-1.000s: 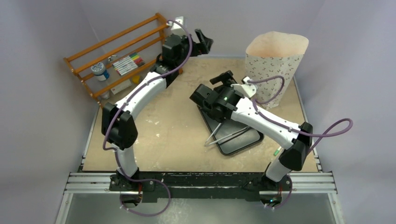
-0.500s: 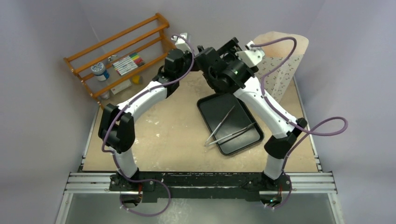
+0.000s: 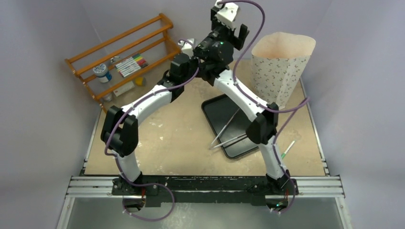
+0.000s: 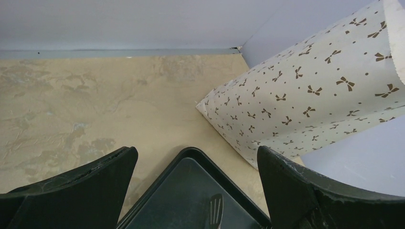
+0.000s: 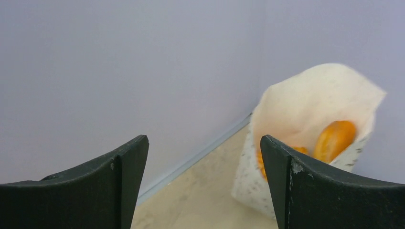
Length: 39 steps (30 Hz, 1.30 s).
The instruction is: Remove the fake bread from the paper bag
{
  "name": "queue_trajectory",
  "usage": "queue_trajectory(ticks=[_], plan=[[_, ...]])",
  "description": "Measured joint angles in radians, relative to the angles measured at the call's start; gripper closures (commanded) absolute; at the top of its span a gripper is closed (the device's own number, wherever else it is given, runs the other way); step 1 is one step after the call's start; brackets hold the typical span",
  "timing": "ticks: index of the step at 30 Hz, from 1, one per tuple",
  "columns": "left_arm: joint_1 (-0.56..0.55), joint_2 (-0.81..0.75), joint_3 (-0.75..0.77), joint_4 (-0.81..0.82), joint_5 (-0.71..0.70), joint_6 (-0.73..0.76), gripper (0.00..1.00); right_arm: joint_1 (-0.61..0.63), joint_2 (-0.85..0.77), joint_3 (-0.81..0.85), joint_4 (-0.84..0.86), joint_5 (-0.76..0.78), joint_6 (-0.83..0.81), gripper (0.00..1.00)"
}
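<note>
The paper bag (image 3: pixel 282 67) stands upright and open-topped at the back right of the table; it is off-white with small dark marks. Through its mouth the right wrist view shows the peach inside of the bag (image 5: pixel 310 109) and orange fake bread (image 5: pixel 334 140). My right gripper (image 5: pixel 204 162) is raised high, left of the bag and apart from it, open and holding nothing. In the top view my right gripper (image 3: pixel 228 26) partly hides the left one. My left gripper (image 4: pixel 197 167) is open and holding nothing, above the tray's far corner, with the bag (image 4: pixel 310 95) to its right.
A black tray (image 3: pixel 217 107) lies mid-table with metal tongs (image 3: pixel 234 133) on it. A wooden rack (image 3: pixel 119 57) with markers and a small jar stands at the back left. A green-tipped pen (image 3: pixel 287 150) lies near the right edge. Walls close in on the back and sides.
My right arm rose from well above the tray to high at the back, left of the bag, and its gripper stayed open. The left arm came down a little.
</note>
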Motion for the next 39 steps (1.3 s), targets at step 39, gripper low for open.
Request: queue_trajectory(ticks=[39], plan=[[-0.072,0.095,0.042,-0.029,-0.070,-0.009,0.00,0.350,-0.052,0.175,0.135,0.111,-0.492,0.04]])
